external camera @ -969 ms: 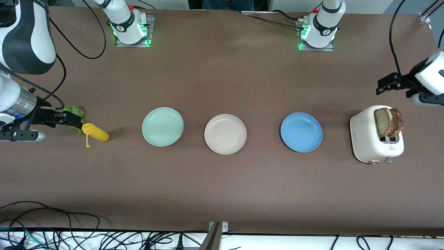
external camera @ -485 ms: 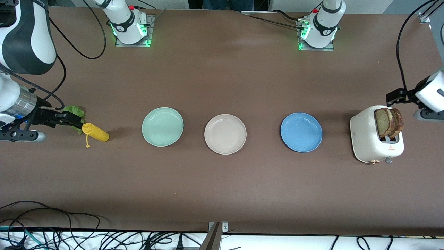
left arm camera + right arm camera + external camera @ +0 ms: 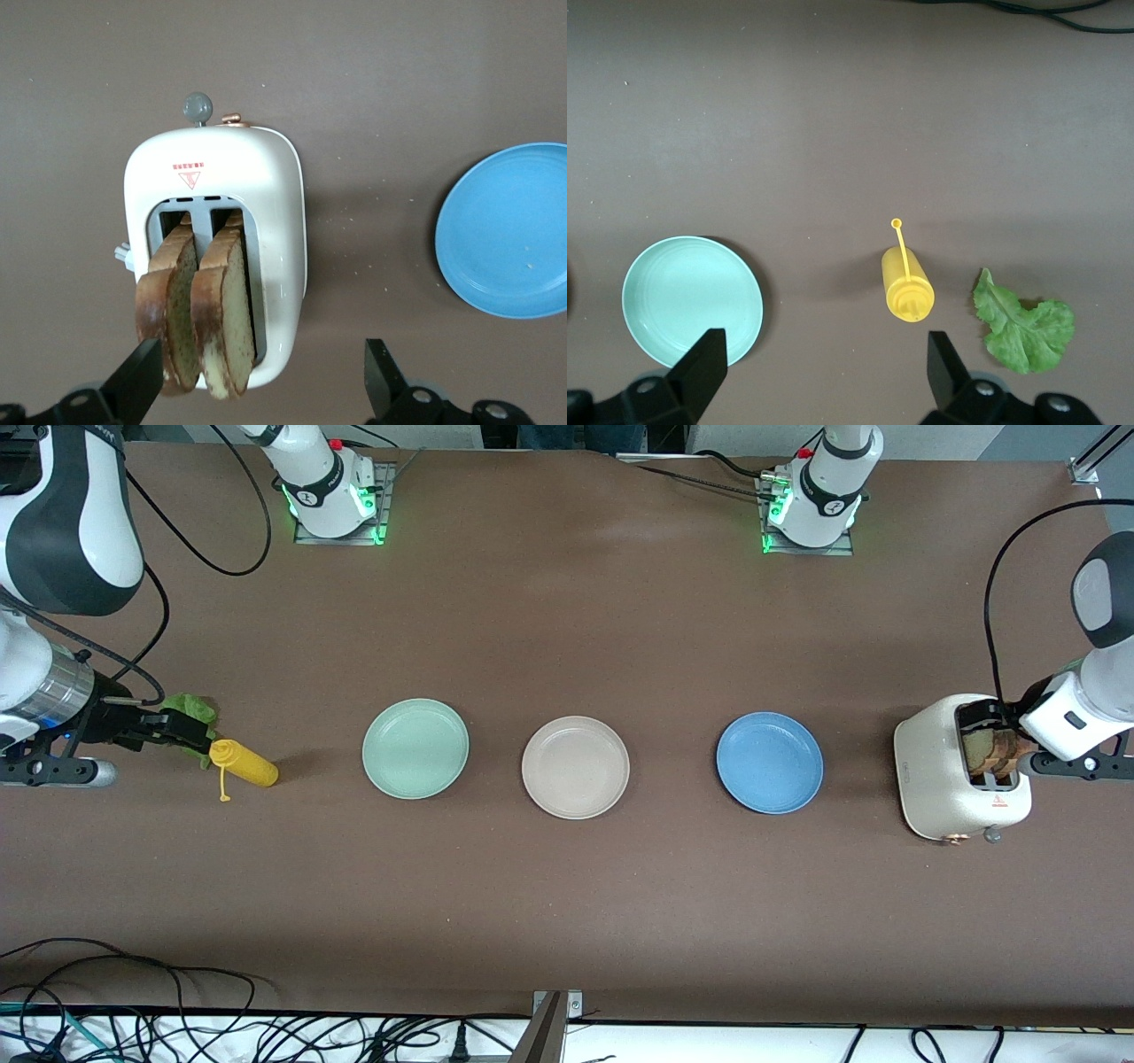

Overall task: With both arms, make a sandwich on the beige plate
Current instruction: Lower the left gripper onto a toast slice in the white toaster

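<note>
While you look along the tabletop, you find three plates in a row across its middle, all bare: the mint plate toward the right arm's end, the beige plate in the centre, the blue plate toward the left arm's end. Near the tabletop's edge at the left arm's end stands the white toaster, with two brown-crusted bread slices upright in its slots, side by side. Your left gripper hangs over the toaster, jaws wide, one on either side of the slices and not gripping them. At the right arm's end a yellow bottle stands upright, and a ruffled green lettuce leaf lies flat just beside it. Your right gripper hovers above bottle and leaf, jaws wide, holding nothing.
</note>
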Controlling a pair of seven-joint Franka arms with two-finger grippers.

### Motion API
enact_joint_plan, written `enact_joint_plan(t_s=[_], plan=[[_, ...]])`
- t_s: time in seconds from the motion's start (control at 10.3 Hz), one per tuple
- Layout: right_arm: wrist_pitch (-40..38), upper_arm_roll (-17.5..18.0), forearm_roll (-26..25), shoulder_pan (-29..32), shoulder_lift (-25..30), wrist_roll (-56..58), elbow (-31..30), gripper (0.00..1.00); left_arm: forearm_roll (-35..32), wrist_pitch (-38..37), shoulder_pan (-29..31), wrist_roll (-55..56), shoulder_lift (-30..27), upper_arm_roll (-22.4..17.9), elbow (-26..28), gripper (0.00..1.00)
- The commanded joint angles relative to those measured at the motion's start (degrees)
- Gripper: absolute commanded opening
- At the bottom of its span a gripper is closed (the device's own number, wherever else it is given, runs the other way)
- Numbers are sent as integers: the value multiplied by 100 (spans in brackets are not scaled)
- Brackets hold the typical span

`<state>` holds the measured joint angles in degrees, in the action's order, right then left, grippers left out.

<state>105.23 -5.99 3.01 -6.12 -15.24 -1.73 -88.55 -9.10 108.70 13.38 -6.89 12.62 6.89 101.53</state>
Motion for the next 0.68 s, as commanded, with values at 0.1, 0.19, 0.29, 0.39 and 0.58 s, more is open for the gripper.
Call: enact_joint_plan(t_s=[0.1, 0.19, 0.29, 0.39, 0.58], plan=[[-20, 19, 68, 23, -5, 6, 48, 100, -214, 510, 174, -32, -154, 49, 560, 100], [-20, 19, 77, 31, -5, 15, 48, 100, -206, 703, 218, -14, -154, 49, 735, 100], [-20, 19, 77, 32, -5, 24, 48, 100, -214, 844, 253, -14, -163, 49, 841, 100], [-20, 11, 68, 32, -5, 24, 48, 100, -215, 846, 279, -5, -163, 49, 921, 99], [-20, 19, 68, 32, -5, 33, 48, 100, -206, 863, 288, 39, -137, 58, 1018, 95]])
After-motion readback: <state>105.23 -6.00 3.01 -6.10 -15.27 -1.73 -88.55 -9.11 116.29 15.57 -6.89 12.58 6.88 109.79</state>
